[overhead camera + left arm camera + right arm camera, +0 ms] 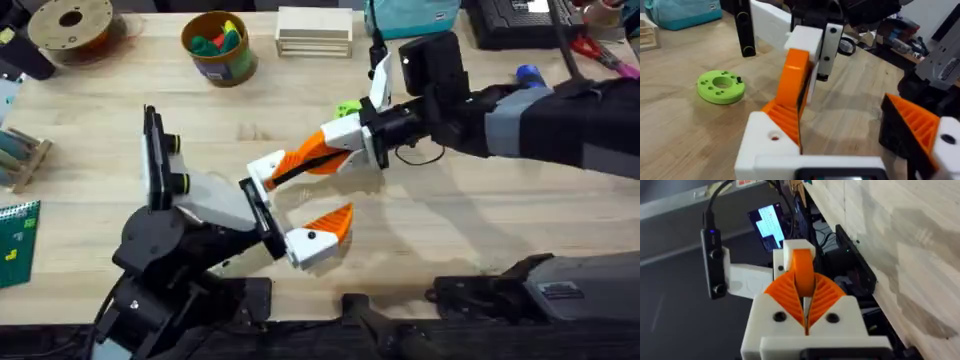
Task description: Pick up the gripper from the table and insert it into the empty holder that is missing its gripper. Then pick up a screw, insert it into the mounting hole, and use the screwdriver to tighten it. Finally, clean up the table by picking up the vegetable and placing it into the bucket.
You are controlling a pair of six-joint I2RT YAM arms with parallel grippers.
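The first step, seating the loose piece, is in hand. The right gripper point(335, 150) has its jaws shut on the gripper point(792, 82), the orange wedge, and presses it against the holder point(767, 137), the white block on one finger of the left gripper point(295, 210), whose jaws stand wide open. All this hangs above the worktop point(480, 220), near the flat green ring point(721, 86). Next the wedge must slide squarely home, calling for fine alignment. The bucket point(219, 45) stands well beyond the ring.
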